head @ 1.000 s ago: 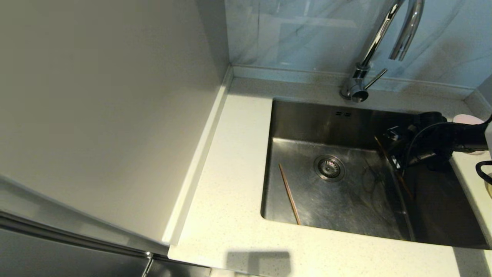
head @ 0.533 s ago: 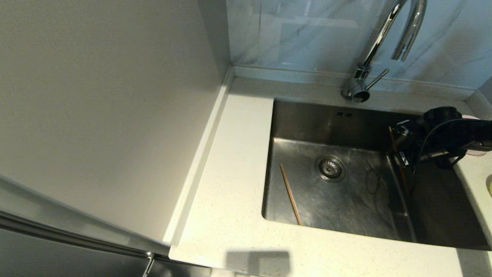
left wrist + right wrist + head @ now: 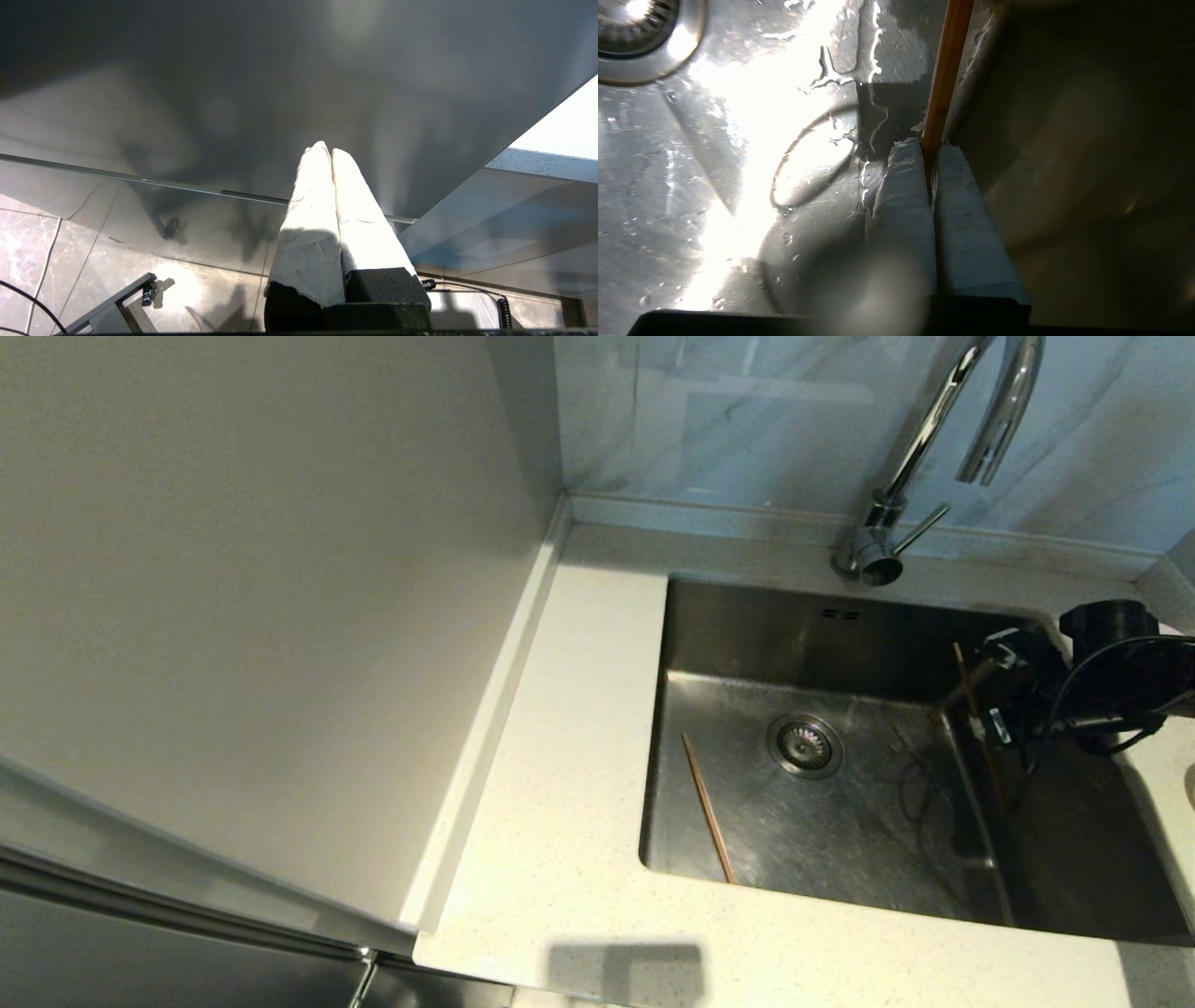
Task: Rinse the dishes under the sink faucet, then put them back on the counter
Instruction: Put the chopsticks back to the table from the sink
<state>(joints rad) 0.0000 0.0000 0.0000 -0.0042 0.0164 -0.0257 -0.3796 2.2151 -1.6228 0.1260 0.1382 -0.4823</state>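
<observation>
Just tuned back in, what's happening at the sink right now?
The right hand is shut on one chopstick, holding it over the right side of the sink. The second chopstick lies on the basin floor, left of the drain. No water runs from the faucet. The left hand is parked, shut.

Count of things in and around the sink

Two wooden chopsticks: one chopstick [image 3: 708, 807] lying on the basin floor, a second chopstick [image 3: 966, 683] pinched between the fingers of the right hand [image 3: 982, 709]. One sink [image 3: 747, 625], one drain strainer [image 3: 805, 745], one faucet [image 3: 920, 439] with one side lever [image 3: 922, 527]. One tabletop [image 3: 569, 784]. Two hands in all: the right hand at the sink, and the left hand [image 3: 327, 151], fingers pressed together, seen only in its wrist view.
</observation>
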